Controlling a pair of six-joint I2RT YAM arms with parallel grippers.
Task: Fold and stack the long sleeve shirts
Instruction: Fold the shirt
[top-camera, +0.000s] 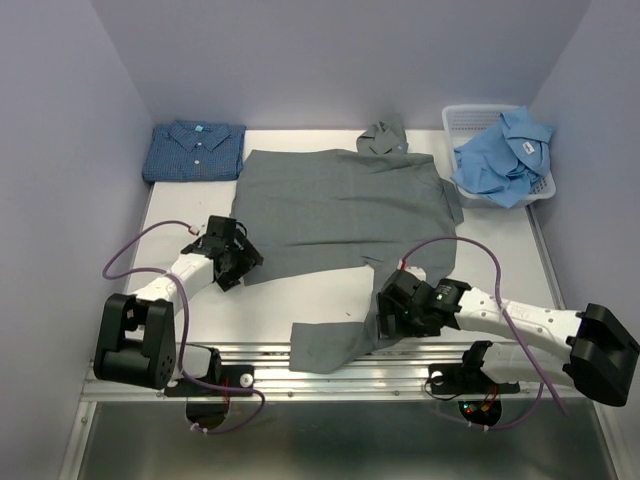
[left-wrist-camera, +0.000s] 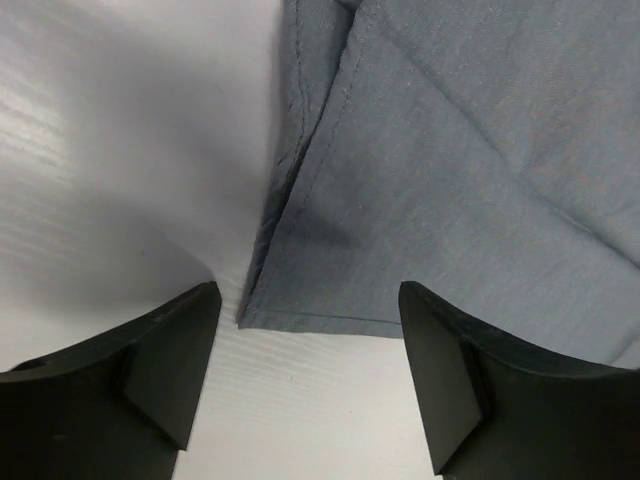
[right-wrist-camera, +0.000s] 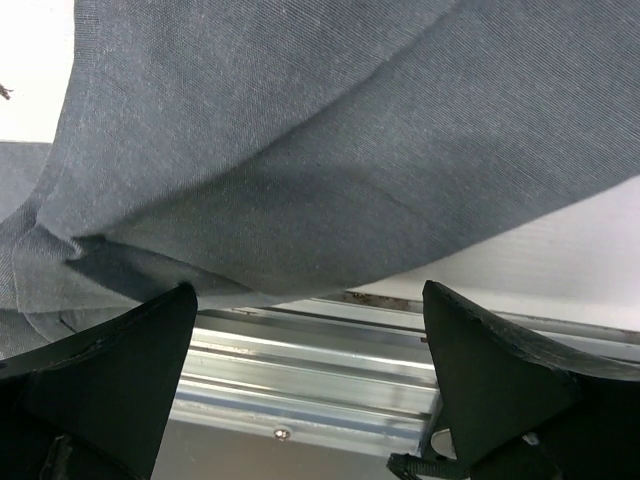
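Observation:
The plain grey shirt (top-camera: 345, 205) lies spread flat mid-table, collar at the far side, one sleeve (top-camera: 335, 345) trailing to the near edge. My left gripper (top-camera: 238, 262) stands open just short of the shirt's lower-left hem corner (left-wrist-camera: 300, 315), with bare table between its fingers (left-wrist-camera: 175, 360). My right gripper (top-camera: 393, 315) is open at the near edge, and the grey sleeve cloth (right-wrist-camera: 330, 150) hangs just beyond its fingertips (right-wrist-camera: 150, 350), not pinched. The dark blue patterned shirt (top-camera: 195, 150) lies folded at the far left. The light blue shirt (top-camera: 505, 155) is crumpled in the basket.
A white mesh basket (top-camera: 470, 118) stands at the far right corner. An aluminium rail (right-wrist-camera: 300, 350) runs along the table's near edge under the right gripper. Purple walls close in the left, right and far sides. Cables loop from both arms.

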